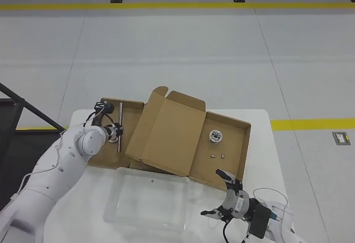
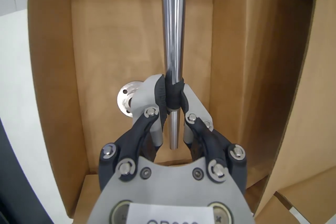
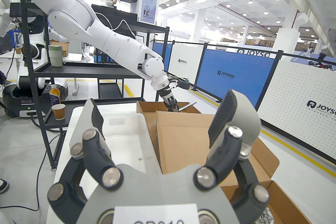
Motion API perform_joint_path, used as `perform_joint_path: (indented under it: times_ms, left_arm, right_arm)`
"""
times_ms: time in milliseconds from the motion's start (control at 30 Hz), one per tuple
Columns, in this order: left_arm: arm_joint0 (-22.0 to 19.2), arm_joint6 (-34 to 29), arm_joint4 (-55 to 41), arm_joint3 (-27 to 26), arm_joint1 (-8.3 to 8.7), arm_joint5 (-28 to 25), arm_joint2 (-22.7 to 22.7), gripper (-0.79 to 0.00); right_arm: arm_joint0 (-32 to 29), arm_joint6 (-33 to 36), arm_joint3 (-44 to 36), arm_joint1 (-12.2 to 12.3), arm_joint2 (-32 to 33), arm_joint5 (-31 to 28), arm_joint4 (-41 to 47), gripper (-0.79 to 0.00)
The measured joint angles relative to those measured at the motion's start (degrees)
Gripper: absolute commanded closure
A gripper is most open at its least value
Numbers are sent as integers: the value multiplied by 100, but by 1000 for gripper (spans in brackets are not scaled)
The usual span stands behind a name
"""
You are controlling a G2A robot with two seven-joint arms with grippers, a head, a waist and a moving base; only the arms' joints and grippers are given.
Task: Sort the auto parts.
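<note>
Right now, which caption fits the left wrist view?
Left gripper shut on a steel rod over an open cardboard box.

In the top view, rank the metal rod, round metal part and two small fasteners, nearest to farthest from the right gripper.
From the right gripper:
1. two small fasteners, right compartment of the cardboard box, near side
2. round metal part, same compartment, just behind them
3. metal rod, left compartment, held in the left gripper

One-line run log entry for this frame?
left gripper: shut on metal rod, over cardboard box | right gripper: open, empty
</note>
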Motion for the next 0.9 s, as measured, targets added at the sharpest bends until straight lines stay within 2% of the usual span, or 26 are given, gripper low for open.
perform_joint_path:
  times_ms: [67,233,300,400,567,633,800,900]
  left_arm:
    - [-60,-63,45,202,-108,-87,36,-6]
    - [-144,-56,142,580,-319,-245,47,-105]
    - [-163,-43,164,685,-375,-300,27,-163]
    - [-204,-43,197,850,-443,-406,-33,-197]
    - [-244,-25,244,1032,-503,-592,-181,-296]
    - [-240,5,229,1047,-504,-710,-272,-354]
    - [-150,216,140,894,-408,-1036,-599,-763]
    - [15,398,38,638,-276,-1211,-904,-785]
  right_arm:
    - [0,0,0,0,0,0,0,-785]
    - [0,0,0,0,0,0,0,-785]
    - [0,0,0,0,0,0,0,-785]
    - [0,0,0,0,0,0,0,-785]
    - [0,0,0,0,0,0,0,-785]
    - [0,0,0,0,0,0,0,-785]
    - [0,0,0,0,0,0,0,-785]
    - [0,0,0,0,0,0,0,-785]
